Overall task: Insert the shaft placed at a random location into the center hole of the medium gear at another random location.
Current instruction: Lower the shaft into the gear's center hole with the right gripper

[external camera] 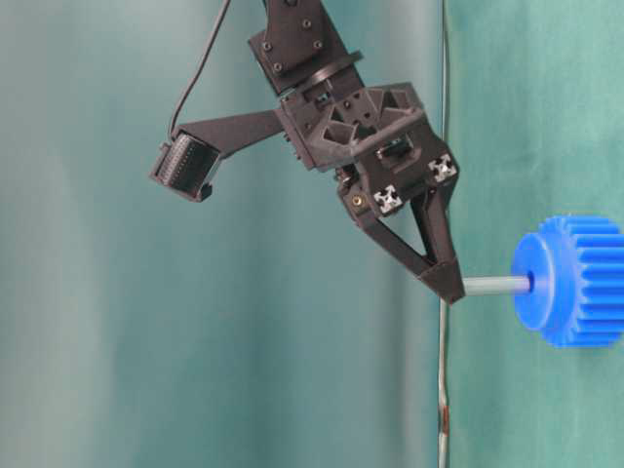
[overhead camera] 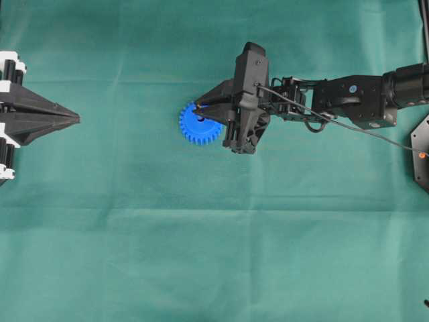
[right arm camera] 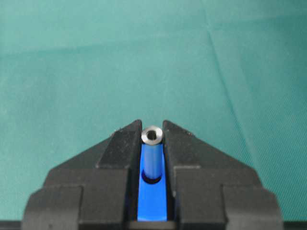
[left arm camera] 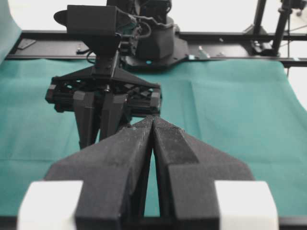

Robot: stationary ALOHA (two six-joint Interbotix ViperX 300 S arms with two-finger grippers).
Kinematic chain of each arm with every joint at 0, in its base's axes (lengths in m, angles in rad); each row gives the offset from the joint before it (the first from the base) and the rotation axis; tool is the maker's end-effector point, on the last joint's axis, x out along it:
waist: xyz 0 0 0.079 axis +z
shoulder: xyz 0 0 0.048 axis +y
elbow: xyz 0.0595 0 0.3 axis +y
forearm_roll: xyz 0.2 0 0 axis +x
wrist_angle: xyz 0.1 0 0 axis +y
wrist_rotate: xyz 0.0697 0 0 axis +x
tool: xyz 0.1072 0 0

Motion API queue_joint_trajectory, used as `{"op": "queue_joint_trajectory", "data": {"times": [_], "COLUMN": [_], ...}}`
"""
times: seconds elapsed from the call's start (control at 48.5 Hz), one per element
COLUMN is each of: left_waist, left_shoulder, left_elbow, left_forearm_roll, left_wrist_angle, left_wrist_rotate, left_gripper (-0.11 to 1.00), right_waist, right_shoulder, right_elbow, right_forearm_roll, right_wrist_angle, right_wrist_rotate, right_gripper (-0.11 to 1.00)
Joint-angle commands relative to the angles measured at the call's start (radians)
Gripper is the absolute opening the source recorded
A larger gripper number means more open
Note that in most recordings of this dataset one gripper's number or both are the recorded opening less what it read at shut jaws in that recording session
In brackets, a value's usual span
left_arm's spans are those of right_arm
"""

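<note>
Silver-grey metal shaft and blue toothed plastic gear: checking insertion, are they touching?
Touching. The table-level view shows the silver-grey metal shaft, held by the right gripper, entering the blue toothed plastic gear hub.

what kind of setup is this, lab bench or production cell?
Most likely a lab bench for robot manipulation: a plain green cloth covers the table, two arms face each other, and a bare metal frame edges it. Right hand holds the shaft in the blue gear.

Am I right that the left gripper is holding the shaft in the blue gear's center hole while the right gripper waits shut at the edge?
Not quite: the arms are swapped. The overhead view shows the right gripper holding the shaft in the blue gear, while the left gripper waits shut at the edge.
</note>
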Motion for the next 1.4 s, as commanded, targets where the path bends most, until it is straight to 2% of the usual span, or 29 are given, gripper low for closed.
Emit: {"op": "queue_joint_trajectory", "data": {"times": [0.0,0.7,1.38], "left_waist": [-0.002,-0.002,-0.002], "left_shoulder": [0.003,0.003,0.003], "left_elbow": [-0.026,-0.026,-0.026], "left_forearm_roll": [0.003,0.003,0.003], "left_wrist_angle": [-0.006,-0.008,-0.006], "left_wrist_rotate": [-0.002,0.000,0.000], "left_gripper": [0.00,0.00,0.00], "right_waist": [0.002,0.003,0.015], "right_shoulder": [-0.028,0.057,0.071], "right_elbow": [-0.009,-0.015,-0.015], "right_forearm_roll": [0.003,0.003,0.003], "right_wrist_angle": [-0.008,-0.034,-0.028], "right_wrist_rotate": [0.011,0.012,0.012], "right_gripper": [0.13,0.13,0.13]}}
